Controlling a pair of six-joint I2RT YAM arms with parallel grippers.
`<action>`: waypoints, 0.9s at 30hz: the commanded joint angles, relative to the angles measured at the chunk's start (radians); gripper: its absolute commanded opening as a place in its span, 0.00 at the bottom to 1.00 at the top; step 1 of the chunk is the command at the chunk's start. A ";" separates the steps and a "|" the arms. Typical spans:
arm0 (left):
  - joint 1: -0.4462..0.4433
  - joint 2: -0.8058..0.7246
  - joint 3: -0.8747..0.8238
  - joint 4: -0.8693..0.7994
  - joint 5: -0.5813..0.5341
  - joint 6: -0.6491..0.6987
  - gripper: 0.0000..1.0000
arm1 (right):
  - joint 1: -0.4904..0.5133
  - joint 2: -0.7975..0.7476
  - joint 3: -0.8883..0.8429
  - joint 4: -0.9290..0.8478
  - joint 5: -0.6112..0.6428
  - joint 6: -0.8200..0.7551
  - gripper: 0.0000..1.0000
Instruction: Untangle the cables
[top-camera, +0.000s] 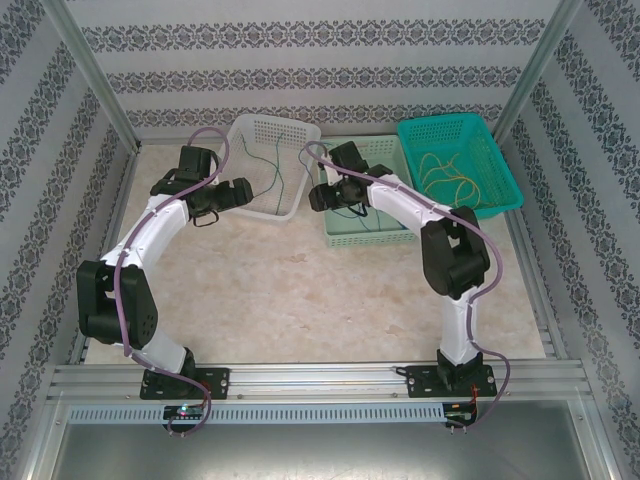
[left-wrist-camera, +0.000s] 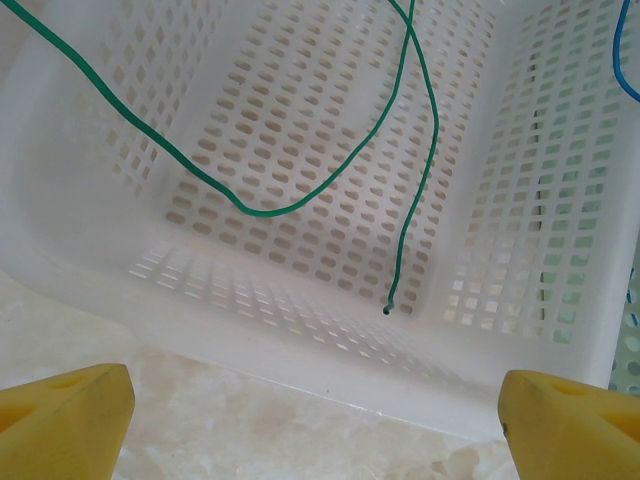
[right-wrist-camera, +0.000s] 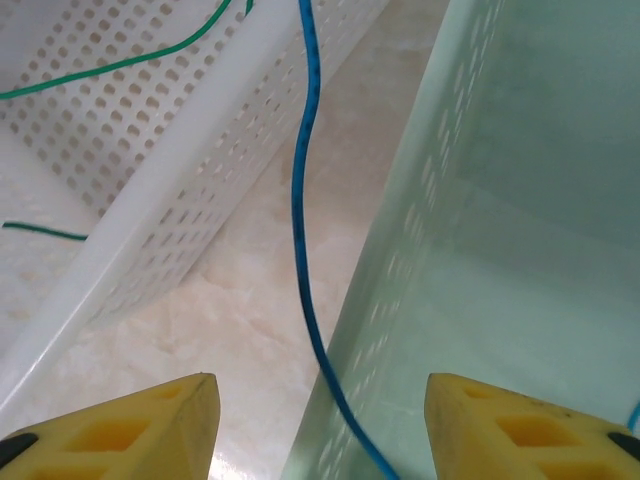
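Note:
A green cable (left-wrist-camera: 290, 205) lies looped inside the white basket (left-wrist-camera: 90, 270), one loose end near the front wall. It also shows as thin strands of green cable (top-camera: 279, 165) from above. My left gripper (left-wrist-camera: 315, 385) hovers over the table just in front of that basket, open wide with nothing between its fingers. A blue cable (right-wrist-camera: 300, 220) hangs down between the white basket (right-wrist-camera: 150, 200) and the pale green basket (right-wrist-camera: 500, 250), crossing the green basket's rim. My right gripper (right-wrist-camera: 318, 385) is open around it, fingers clear of the cable. Yellow cables (top-camera: 452, 178) lie coiled in the teal basket (top-camera: 505, 185).
Three baskets stand side by side at the back: white basket (top-camera: 262, 128), pale green basket (top-camera: 345, 236) and the teal one. My right arm reaches toward the gap between the first two. Bare marble tabletop (top-camera: 300, 290) lies in front. Metal frame posts stand at the back corners.

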 joint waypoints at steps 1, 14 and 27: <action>0.010 0.003 -0.002 0.020 0.014 0.004 0.94 | -0.019 -0.079 -0.030 -0.020 -0.030 -0.072 0.55; 0.011 0.004 0.002 0.020 0.019 -0.002 0.94 | -0.048 -0.033 -0.034 -0.141 -0.118 -0.208 0.48; 0.010 0.008 0.002 0.019 0.019 -0.003 0.94 | -0.026 0.020 -0.019 -0.164 -0.060 -0.254 0.46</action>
